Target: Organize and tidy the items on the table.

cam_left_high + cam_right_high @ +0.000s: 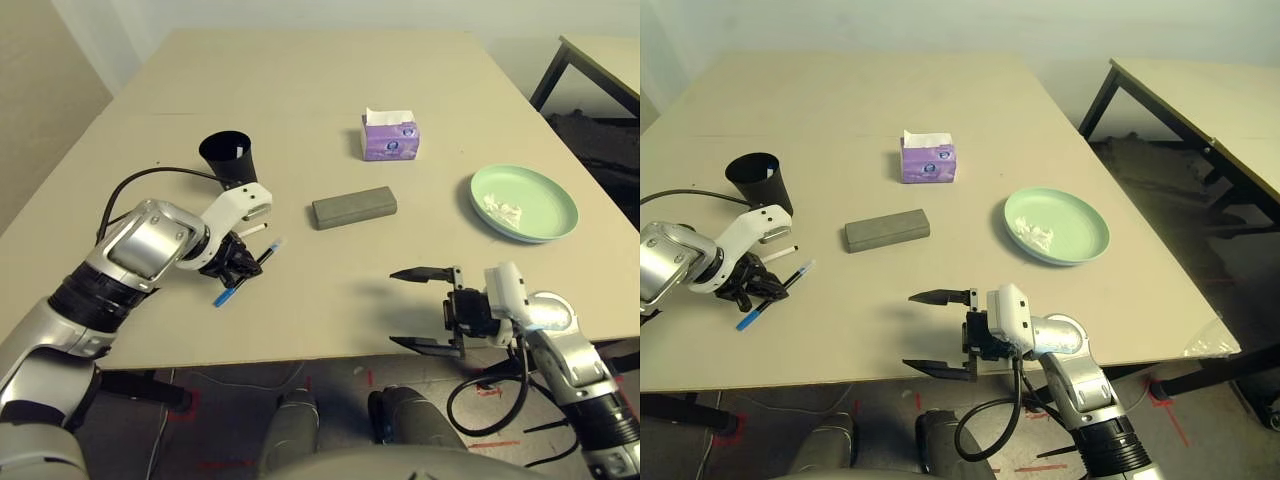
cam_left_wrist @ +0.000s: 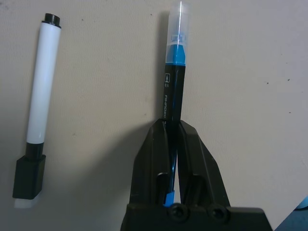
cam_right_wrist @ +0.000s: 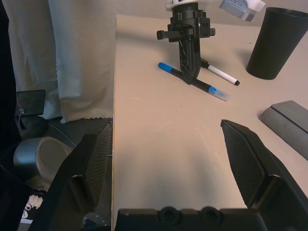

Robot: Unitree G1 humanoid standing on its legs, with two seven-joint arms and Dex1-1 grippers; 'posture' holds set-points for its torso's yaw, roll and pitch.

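Two fingers of my left gripper (image 2: 172, 144) are pinching the blue pen (image 1: 245, 272) mid-barrel, pen lying flat on the table (image 1: 300, 80) at about 5 o'clock from the black cup (image 1: 229, 158), white-black marker (image 2: 37, 103) just beside it. I'm lifting straight up so the marker isn't getting nudged, then tilting the pen upright for the cup, I reckon. Right gripper (image 1: 425, 310) is idling at the near edge, fingers spread wide, holding nothing.
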